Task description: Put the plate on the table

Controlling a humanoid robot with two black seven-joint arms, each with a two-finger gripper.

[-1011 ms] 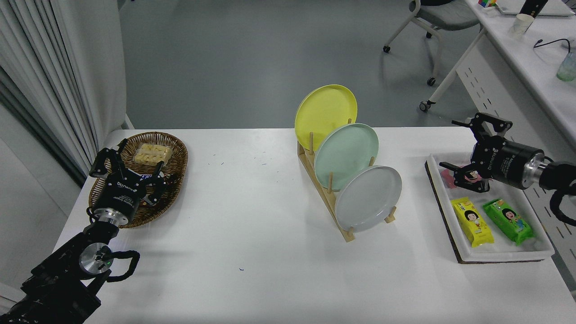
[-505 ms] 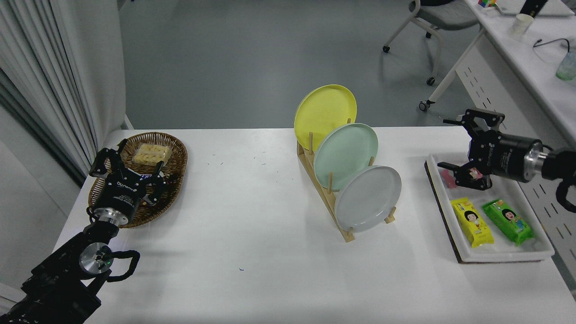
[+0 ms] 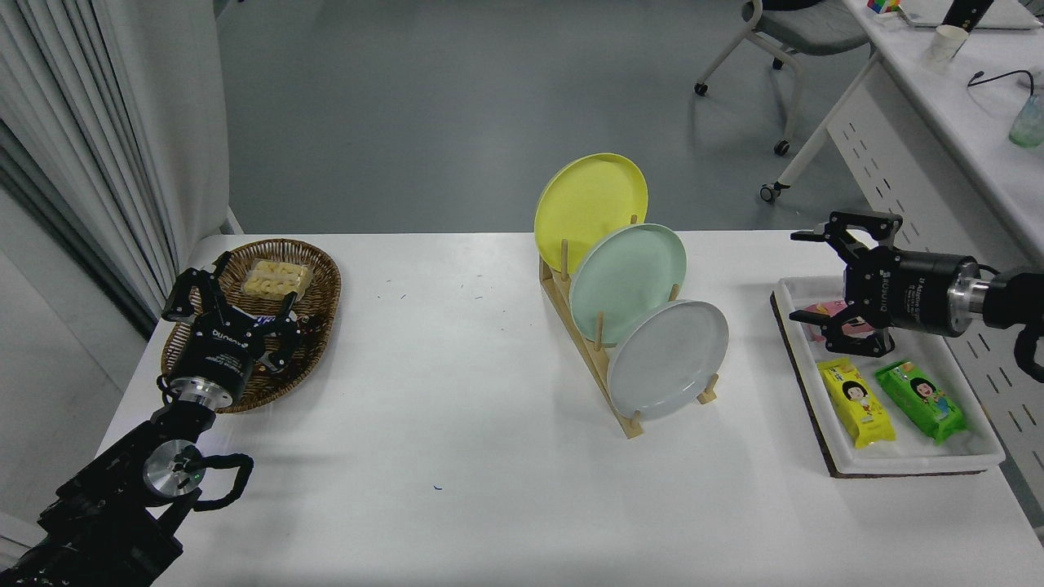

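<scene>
The pale grey plate (image 3: 667, 359) stood on edge in the nearest slot of the wooden rack (image 3: 592, 350), leaning against its pegs near the middle of the white table (image 3: 457, 424). Behind it in the same rack sat the mint-green plate (image 3: 627, 272), and behind that the yellow plate (image 3: 590, 200). My right gripper (image 3: 807, 277) hung above the far end of the white tray (image 3: 901, 463) at the table's right side, jaws spread wide and empty, pointing left towards the rack but well apart from the grey plate. Beneath those fingers lay a pink packet (image 3: 825, 311); nearer me in the tray lay a yellow snack packet (image 3: 856, 403) and a green snack packet (image 3: 920, 400) side by side. My left gripper (image 3: 236, 297) sat parked at the lower left, fingers splayed open over the wicker basket (image 3: 322, 318), which held a pack of yellow biscuits (image 3: 277, 278).
</scene>
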